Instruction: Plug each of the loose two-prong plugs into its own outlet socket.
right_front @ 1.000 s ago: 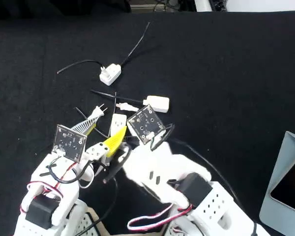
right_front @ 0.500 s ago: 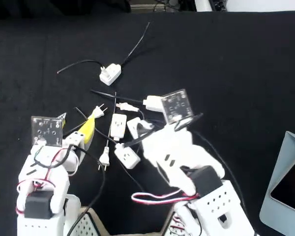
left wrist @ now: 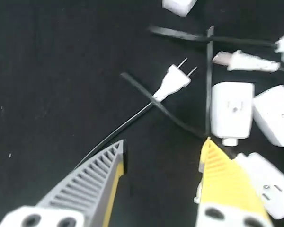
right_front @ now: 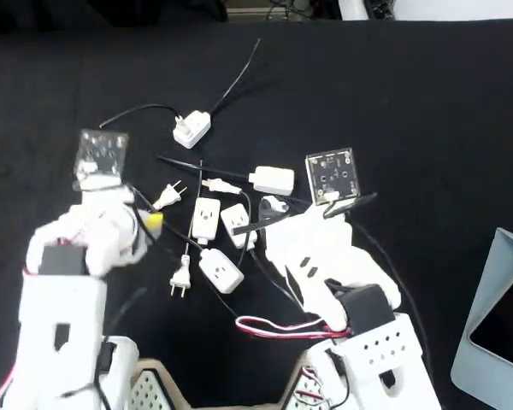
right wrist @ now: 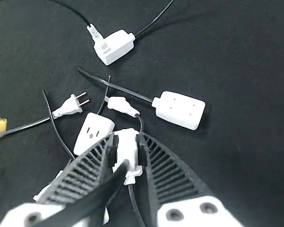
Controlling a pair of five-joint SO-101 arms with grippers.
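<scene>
My right gripper [right wrist: 127,142] is shut on a white two-prong plug [right wrist: 128,150]; its black cord trails back between the fingers. In the high view the right gripper [right_front: 270,208] hangs just right of two white outlet sockets [right_front: 205,218] [right_front: 237,224], and a third socket [right_front: 221,271] lies nearer. My left gripper [left wrist: 163,144] is open with nothing in it, a short way behind a loose white plug [left wrist: 173,81] whose prongs point away. The same loose plug [right_front: 167,198] lies beside the left gripper [right_front: 150,219]. Another plug [right_front: 179,280] lies near the third socket.
A white adapter [right_front: 191,128] with a cord plugged in sits farther back. A white multi-socket block [right_front: 272,179] and a small plug [right_front: 218,184] lie mid-table. Black cords cross between the sockets. A grey bin [right_front: 496,316] stands at the right edge.
My left arm has pulled away from the centre and swung out over the left side. My right gripper has moved right and farther out with the plug, uncovering the sockets.
</scene>
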